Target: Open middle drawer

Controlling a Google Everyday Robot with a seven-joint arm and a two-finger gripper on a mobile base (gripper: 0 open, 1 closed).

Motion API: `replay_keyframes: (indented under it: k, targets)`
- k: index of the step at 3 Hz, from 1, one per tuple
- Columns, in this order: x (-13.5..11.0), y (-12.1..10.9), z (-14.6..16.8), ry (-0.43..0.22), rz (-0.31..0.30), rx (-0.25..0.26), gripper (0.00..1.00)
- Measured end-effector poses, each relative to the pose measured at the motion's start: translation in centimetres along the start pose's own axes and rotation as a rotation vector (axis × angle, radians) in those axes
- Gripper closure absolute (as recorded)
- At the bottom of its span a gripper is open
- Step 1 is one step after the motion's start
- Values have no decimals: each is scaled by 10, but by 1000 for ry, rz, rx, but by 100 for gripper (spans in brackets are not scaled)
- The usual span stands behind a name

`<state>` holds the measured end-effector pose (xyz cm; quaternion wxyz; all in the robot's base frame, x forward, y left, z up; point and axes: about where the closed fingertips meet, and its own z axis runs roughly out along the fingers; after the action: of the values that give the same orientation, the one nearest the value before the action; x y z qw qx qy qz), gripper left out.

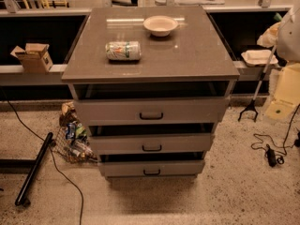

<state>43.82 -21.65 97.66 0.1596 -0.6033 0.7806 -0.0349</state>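
A grey cabinet [150, 55] stands in the middle of the camera view with three grey drawers stacked in its front. The middle drawer [187, 143] has a front of medium height and a small dark loop handle [151, 147]. It sits between the tallest-fronted top drawer [197, 110] and the slimmest bottom drawer [187, 168]. A dark gap shows above each drawer front. The gripper is partly in view, pale and blurred, at the right edge, far from the handle.
A white bowl [160, 25] and a can lying on its side [123, 50] rest on the cabinet top. On the floor are snack bags [72, 137], a black pole [33, 170] and cables on the left, and a reach-grabber tool [251, 108] on the right. A cardboard box [33, 56] sits at the back left.
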Motion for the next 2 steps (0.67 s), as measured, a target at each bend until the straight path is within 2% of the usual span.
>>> replay_keyframes:
  k: [1,2]
  targets:
    - [0,0,0,0,0,0,0]
    - [-11,8,28,-23,-40,-31,0]
